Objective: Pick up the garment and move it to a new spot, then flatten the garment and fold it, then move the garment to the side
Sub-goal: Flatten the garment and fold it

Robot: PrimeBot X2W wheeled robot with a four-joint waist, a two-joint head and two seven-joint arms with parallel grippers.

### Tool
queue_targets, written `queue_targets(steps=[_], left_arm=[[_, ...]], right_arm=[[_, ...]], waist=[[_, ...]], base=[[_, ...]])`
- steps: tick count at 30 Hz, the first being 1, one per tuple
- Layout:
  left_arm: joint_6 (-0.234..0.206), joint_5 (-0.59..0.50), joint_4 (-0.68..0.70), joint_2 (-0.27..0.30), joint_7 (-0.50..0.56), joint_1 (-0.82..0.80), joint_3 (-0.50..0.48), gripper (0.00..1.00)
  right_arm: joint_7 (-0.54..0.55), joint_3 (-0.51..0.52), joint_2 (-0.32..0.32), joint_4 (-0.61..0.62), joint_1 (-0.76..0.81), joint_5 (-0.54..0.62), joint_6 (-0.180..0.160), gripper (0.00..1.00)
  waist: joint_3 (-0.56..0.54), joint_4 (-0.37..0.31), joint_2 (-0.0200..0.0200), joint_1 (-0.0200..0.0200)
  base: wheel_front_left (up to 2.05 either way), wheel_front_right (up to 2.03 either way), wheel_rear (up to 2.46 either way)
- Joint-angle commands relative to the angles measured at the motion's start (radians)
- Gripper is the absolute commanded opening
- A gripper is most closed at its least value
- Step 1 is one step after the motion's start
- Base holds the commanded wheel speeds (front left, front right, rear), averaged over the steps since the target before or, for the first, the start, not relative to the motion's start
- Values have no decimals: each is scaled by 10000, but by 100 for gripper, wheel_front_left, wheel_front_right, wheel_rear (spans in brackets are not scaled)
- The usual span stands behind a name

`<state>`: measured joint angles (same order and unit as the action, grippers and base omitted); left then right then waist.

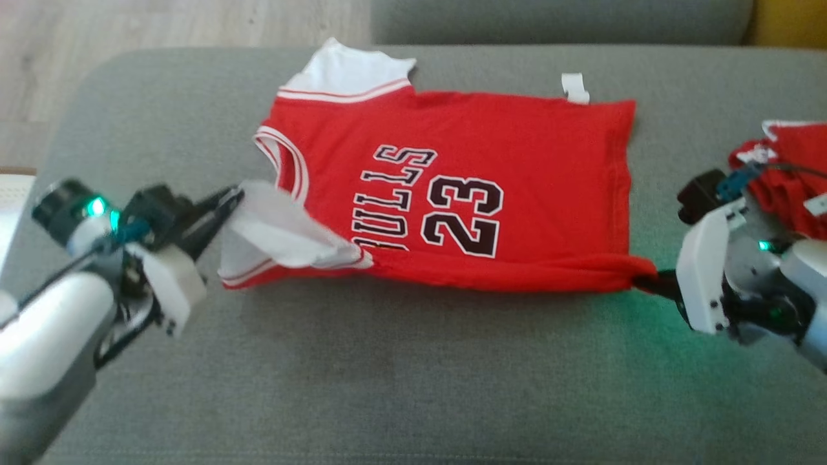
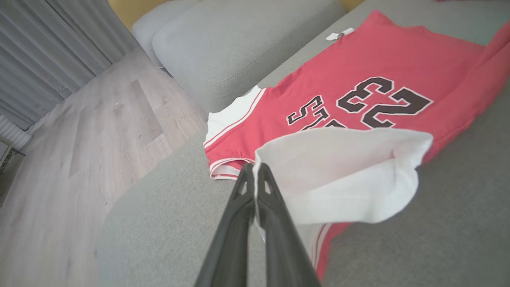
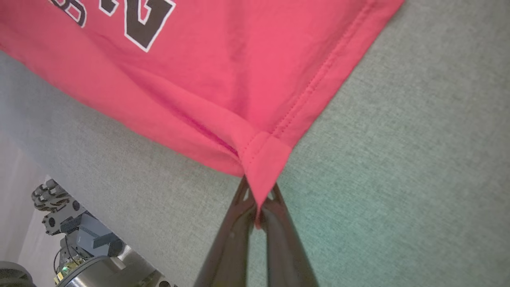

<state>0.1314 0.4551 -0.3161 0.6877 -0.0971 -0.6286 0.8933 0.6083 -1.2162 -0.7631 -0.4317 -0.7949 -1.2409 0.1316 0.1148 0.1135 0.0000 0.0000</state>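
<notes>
Two grips: left fingers (image 2: pixel 236 223), right fingers (image 3: pixel 231 247) clamped on jersey (image 1: pixel 517 161) — lettering "BULLS 23"

The garment (image 1: pixel 517 194) is a red jersey with short white sleeves and white-and-red striped trim, printed in black, white-edged "BULLS" and "23". It lies mostly flat on a grey cushion (image 1: pixel 413 387), neck to the left and hem to the right. Its near edge is rolled into a narrow fold. The near left sleeve is lifted and turned, showing its white inside. The near right hem corner is drawn to a point. A small white label (image 1: pixel 575 88) sticks out at the far edge.
</notes>
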Motion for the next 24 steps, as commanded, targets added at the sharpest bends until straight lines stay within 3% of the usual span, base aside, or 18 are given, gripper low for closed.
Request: queue_targets(steps=[1, 14, 24], left_arm=[[-15, -26, -151, 283, -82, -976, -291, 0], [-9, 289, -2791, -245, -890, -3483, 1550, 0], [-9, 674, -4551, -971, -1464, -4534, 2373, 0]], right_arm=[[66, 253, -8, -47, -342, -58, -9, 0], [334, 474, 1181, -1156, -1370, -61, -9, 0], [199, 457, 1641, -1564, -1753, -117, -9, 0]], waist=[[331, -213, 0, 0], [1196, -708, 0, 0], [1446, -769, 0, 0]], base=[[0, 0, 0], [0, 0, 0], [0, 0, 0]])
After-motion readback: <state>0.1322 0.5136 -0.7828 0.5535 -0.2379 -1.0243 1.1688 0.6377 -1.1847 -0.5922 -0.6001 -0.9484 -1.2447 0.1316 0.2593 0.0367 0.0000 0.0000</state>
